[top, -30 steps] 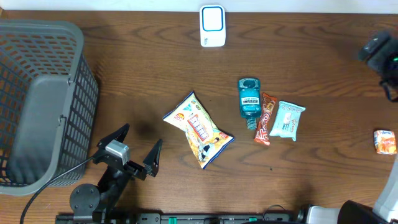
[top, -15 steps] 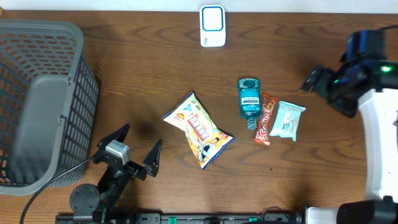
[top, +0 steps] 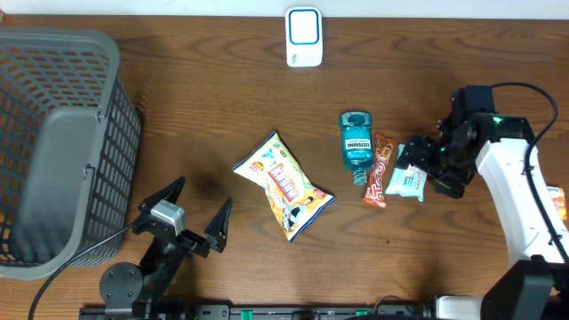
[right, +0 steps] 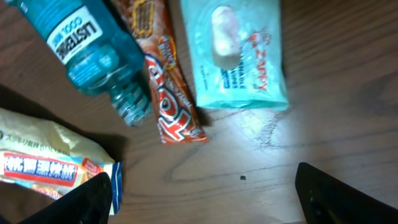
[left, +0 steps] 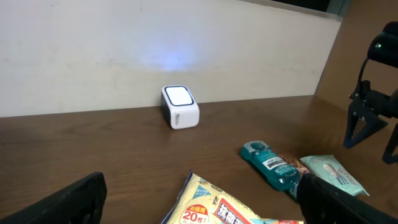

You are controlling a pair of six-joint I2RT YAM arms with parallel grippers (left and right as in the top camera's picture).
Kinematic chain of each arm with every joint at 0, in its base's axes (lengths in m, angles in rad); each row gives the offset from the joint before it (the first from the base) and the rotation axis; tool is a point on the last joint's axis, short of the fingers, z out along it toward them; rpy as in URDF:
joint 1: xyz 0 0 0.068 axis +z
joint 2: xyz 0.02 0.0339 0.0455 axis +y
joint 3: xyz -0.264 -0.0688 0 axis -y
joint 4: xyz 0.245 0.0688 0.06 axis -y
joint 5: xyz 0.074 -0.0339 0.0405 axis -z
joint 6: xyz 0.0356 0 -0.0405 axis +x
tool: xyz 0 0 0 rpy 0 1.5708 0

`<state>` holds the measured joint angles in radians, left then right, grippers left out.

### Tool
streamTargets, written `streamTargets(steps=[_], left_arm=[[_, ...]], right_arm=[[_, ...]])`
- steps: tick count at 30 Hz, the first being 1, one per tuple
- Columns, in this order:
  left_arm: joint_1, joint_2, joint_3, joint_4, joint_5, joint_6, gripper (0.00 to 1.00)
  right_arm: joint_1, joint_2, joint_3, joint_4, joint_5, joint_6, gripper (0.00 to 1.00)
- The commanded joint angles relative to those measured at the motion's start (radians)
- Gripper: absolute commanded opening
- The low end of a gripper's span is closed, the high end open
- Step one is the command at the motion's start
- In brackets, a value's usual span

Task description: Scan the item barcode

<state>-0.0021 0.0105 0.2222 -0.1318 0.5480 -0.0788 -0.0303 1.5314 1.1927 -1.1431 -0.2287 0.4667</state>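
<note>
At the far left of the worktop [top: 178,98] stands a grey mesh basket [top: 53,142]. My left jaws hang high at the front edge, just right of the basket, spread wide with nothing between them. Right of them a yellow snack bag [top: 284,184] lies flat, well apart from the tips.

The white scanner [top: 304,37] stands at the back edge, near the middle, far from both arms.

Next comes a blue mouthwash bottle [top: 356,142] lying on its side, with an orange candy bar [top: 379,169] just beside it. A light-blue packet [top: 404,180] lies flat against the bar's right side.

My right jaws hang over that packet's right edge, and they are spread wide and hold nothing. From my right wrist the packet [right: 239,56] lies ahead of the tips, with bare wood between them. I do not touch it. An orange wrapper [top: 558,203] lies at the far right edge.
</note>
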Motion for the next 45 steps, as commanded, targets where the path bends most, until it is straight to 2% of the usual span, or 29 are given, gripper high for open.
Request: streamTargets(steps=[1,8,10,13,21,24,28,39,45], left_arm=[[-0.004,-0.006,0.002,0.001,0.01,-0.006,0.98],[-0.004,-0.006,0.002,0.001,0.01,-0.006,0.98],[-0.004,-0.006,0.002,0.001,0.01,-0.006,0.98],[-0.004,-0.006,0.002,0.001,0.01,-0.005,0.98],[-0.004,-0.006,0.002,0.001,0.01,-0.005,0.98],[-0.004,-0.006,0.002,0.001,0.01,-0.005,0.98],[-0.004,-0.006,0.002,0.001,0.01,-0.006,0.98],[-0.004,-0.006,0.002,0.001,0.01,-0.006,0.98],[-0.004,-0.006,0.002,0.001,0.01,-0.005,0.98]], right_arm=[[0.024,-0.005,-0.004,-0.003,-0.002,-0.017,0.9],[0.057,-0.005,-0.011,0.003,0.035,-0.018,0.86],[0.081,-0.005,-0.011,0.015,0.035,0.007,0.79],[0.147,-0.005,-0.011,0.063,0.036,0.069,0.63],[0.281,-0.005,-0.061,0.21,0.091,0.133,0.53],[0.32,-0.005,-0.116,0.227,0.161,0.185,0.5],[0.348,-0.005,-0.201,0.274,0.171,0.184,0.43],[0.352,-0.005,-0.402,0.505,0.179,0.184,0.44],[0.352,-0.005,-0.46,0.58,0.215,0.193,0.36]])
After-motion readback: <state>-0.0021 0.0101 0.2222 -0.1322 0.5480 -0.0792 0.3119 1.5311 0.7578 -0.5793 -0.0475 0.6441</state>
